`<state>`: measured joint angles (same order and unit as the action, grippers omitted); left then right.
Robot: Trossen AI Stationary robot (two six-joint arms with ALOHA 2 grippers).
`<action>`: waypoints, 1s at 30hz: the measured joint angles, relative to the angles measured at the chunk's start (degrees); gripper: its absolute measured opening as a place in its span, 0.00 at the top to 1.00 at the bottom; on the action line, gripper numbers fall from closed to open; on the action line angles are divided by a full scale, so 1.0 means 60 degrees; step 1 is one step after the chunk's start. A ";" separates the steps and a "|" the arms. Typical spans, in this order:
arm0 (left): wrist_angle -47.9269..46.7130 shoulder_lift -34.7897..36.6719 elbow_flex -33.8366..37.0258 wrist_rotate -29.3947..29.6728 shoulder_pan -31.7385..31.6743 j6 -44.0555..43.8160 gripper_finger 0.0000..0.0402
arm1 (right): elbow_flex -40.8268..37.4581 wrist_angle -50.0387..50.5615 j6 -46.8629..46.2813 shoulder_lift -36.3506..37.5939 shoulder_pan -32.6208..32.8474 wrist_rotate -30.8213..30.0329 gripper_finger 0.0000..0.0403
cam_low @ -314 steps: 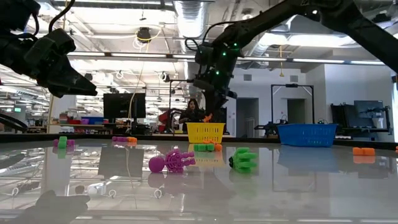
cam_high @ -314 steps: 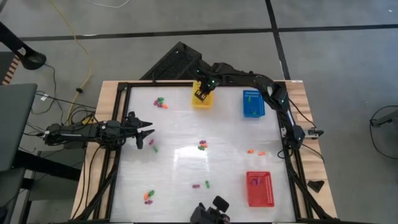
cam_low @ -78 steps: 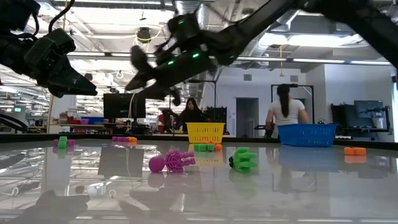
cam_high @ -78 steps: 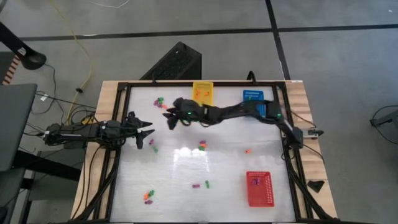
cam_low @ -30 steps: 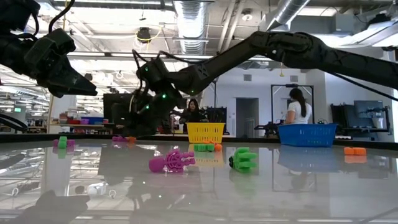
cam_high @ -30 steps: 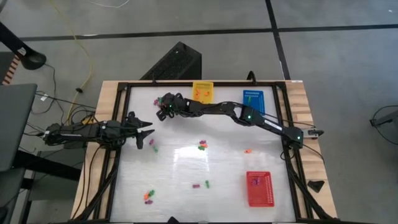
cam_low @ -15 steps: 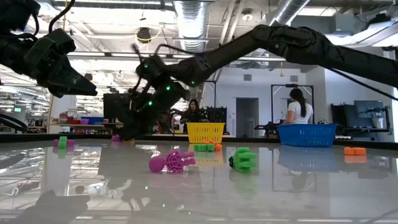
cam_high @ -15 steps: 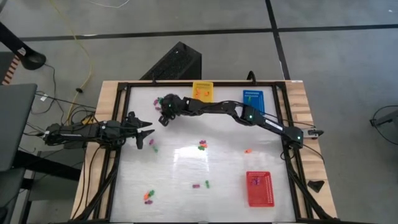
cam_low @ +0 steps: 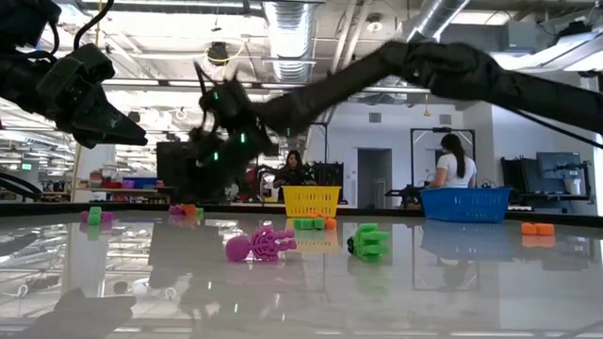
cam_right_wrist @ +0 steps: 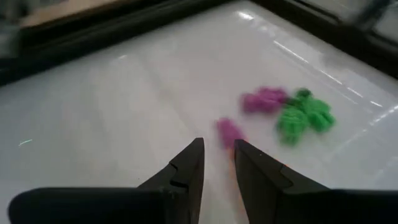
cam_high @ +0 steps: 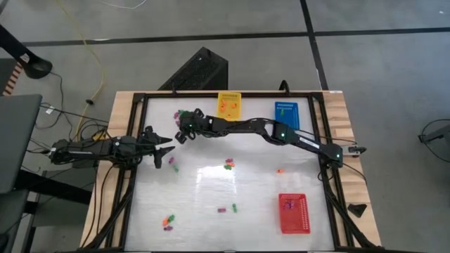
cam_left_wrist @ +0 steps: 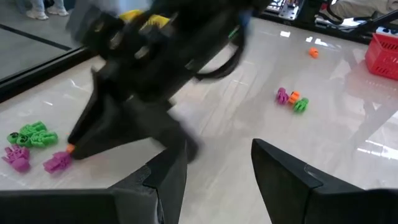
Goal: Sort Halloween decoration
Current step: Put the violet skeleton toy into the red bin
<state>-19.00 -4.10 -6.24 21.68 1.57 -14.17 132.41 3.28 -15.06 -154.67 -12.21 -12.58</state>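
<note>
Right by the table's far-left corner, the right gripper (cam_high: 184, 131) hangs above the tabletop with its fingers nearly together, a narrow gap between them and nothing visibly pinched. Just past its tips sit purple trinkets (cam_right_wrist: 260, 99) touching a green one (cam_right_wrist: 305, 116). Off at the left edge, the left gripper (cam_high: 166, 150) waits, fingers apart.

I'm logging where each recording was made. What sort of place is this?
Probably a robotics lab in an open industrial workspace: exposed ceiling ducts, a person among screens behind, and coloured baskets like the yellow basket on the table.
</note>
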 joint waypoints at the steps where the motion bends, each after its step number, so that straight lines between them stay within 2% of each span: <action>1: -0.0004 0.0000 0.0002 0.0002 0.0000 0.0000 0.58 | -0.0002 -0.0456 -0.0074 -0.0129 -0.0057 -0.0137 0.70; 5: -0.0004 0.0000 0.0000 0.0006 -0.0001 0.0000 0.58 | 0.0020 -0.1200 -0.0314 -0.0391 -0.0173 -0.0467 0.71; 14: 0.0000 0.0000 0.0000 0.0009 -0.0001 0.0000 0.58 | 0.0027 -0.0334 -0.0805 -0.0372 -0.0368 -0.0796 0.79; 23: 0.0000 0.0000 0.0000 0.0012 0.0001 0.0000 0.58 | 0.0063 0.0029 -0.0417 -0.0281 -0.0343 0.0095 0.82; 25: 0.0000 0.0000 0.0000 0.0010 0.0002 0.0000 0.58 | 0.0439 0.0853 -0.0215 -0.0281 -0.0238 0.0233 0.82; 30: 0.0000 0.0000 0.0002 -0.0001 0.0000 0.0000 0.58 | 0.0198 0.2472 0.0063 0.0490 0.0082 0.0307 0.82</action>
<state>-19.00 -4.10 -6.23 21.68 1.57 -14.17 133.60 18.11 -14.68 -151.73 -11.72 -10.74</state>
